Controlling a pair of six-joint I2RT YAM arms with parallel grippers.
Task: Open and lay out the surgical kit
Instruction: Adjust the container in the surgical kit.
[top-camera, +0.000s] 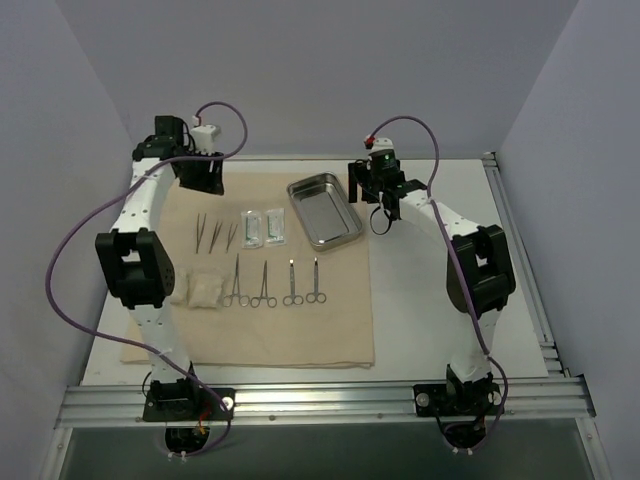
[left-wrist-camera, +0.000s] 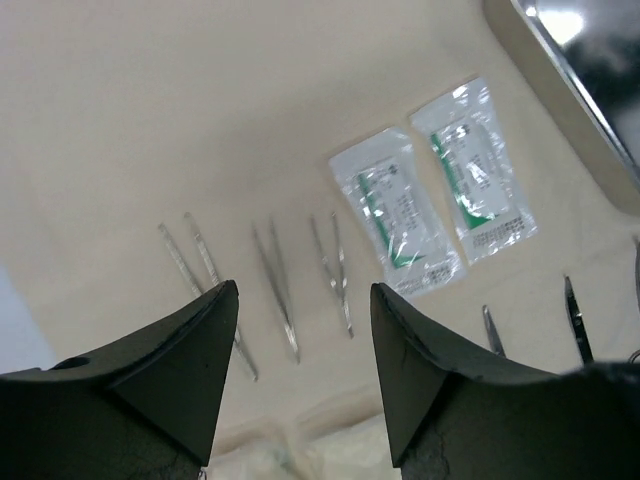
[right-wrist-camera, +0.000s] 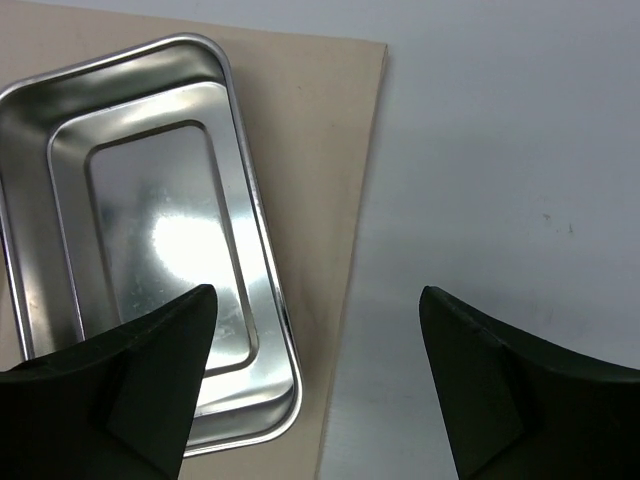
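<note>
Kit pos.: the beige cloth wrap (top-camera: 300, 340) lies opened flat on the white table (top-camera: 430, 300), between the two arms, w/ contents laid out on it. Far R corner of the cloth: small rectangular steel tray (top-camera: 324, 212), upright, nothing in it, set at an angle to the cloth edge. Just L of the tray: two clear packets (top-camera: 253, 227) w/ green print, side by side, not overlapping. L of the packets: three thin metal tweezers (top-camera: 215, 235) in a row, apart from each other. Near row, L to R: two white gauze pads (top-camera: 205, 290), the L one partly hidden behind the L arm; then four ring-handled steel instruments (top-camera: 263, 287), roughly parallel, rings toward the arm bases, tips toward the far edge; forceps vs. scissors not distinguishable. The left gripper (left-wrist-camera: 300, 300) hangs above the tweezer row, clear of the cloth; fingers spread apart, nothing between them; packets and a tray corner show beyond it in the wrist view. The right gripper (right-wrist-camera: 315, 300) hangs over the R cloth edge just beside the tray; fingers wide apart, nothing held, no contact w/ tray or cloth.
</note>
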